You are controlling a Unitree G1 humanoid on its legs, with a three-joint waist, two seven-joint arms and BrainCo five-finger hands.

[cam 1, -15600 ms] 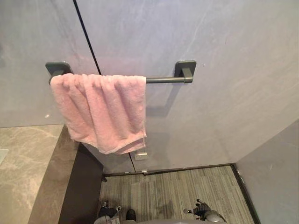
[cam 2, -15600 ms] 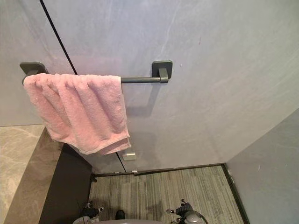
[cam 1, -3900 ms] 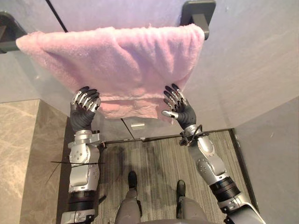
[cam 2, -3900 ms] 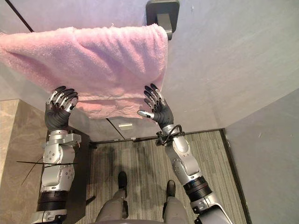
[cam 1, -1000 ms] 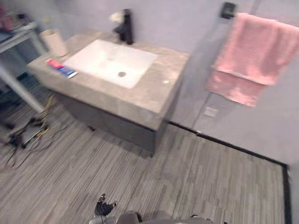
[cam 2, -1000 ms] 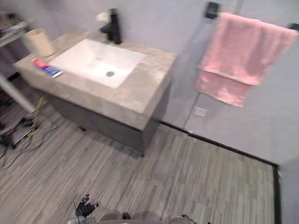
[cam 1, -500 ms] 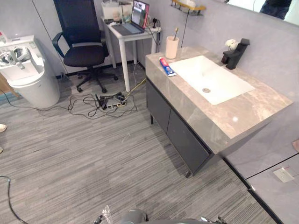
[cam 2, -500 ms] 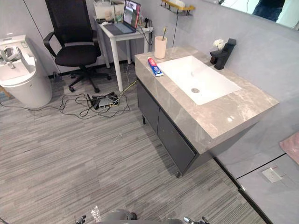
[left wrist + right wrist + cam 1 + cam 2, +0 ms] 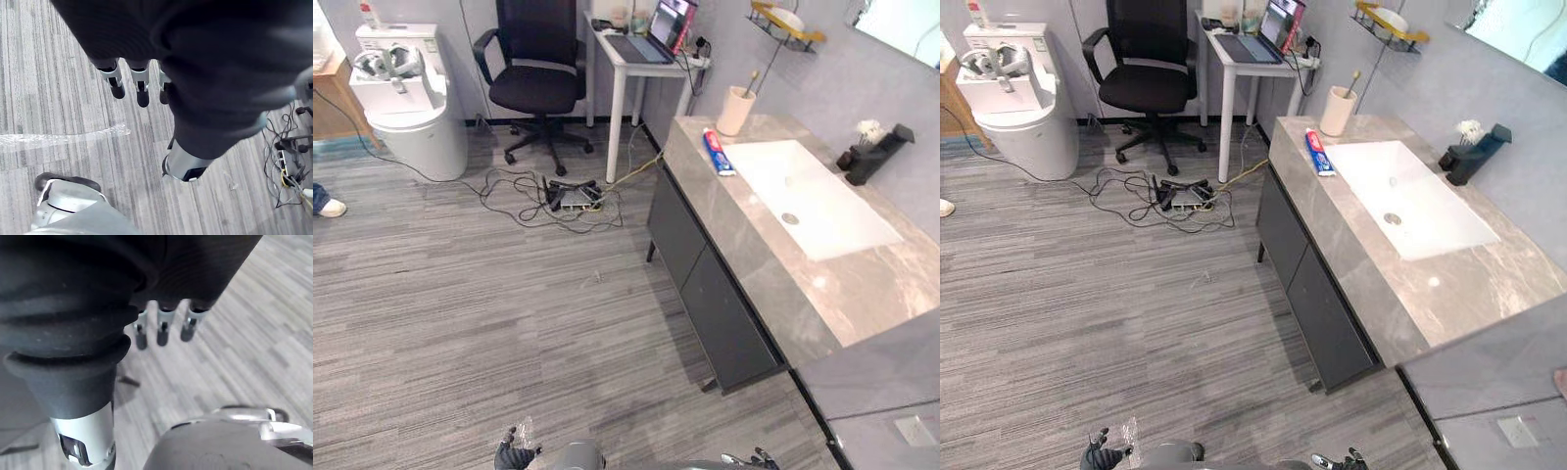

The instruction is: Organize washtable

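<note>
Marble worktop [image 9: 862,294] at two o'clock looks untidied; toothpaste tube [image 9: 716,152] lies loose near the cup [image 9: 735,111]; left hand [image 9: 142,87] and right hand [image 9: 163,330] hang low, fingers relaxed, empty.

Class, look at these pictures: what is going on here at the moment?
The robot stands on the floor apart from the washstand, handling nothing. Its left hand and right hand hang low, relaxed and empty. On the washstand, a toothpaste tube lies beside the sink and a cup holding a toothbrush stands at one end, both untouched.
</note>
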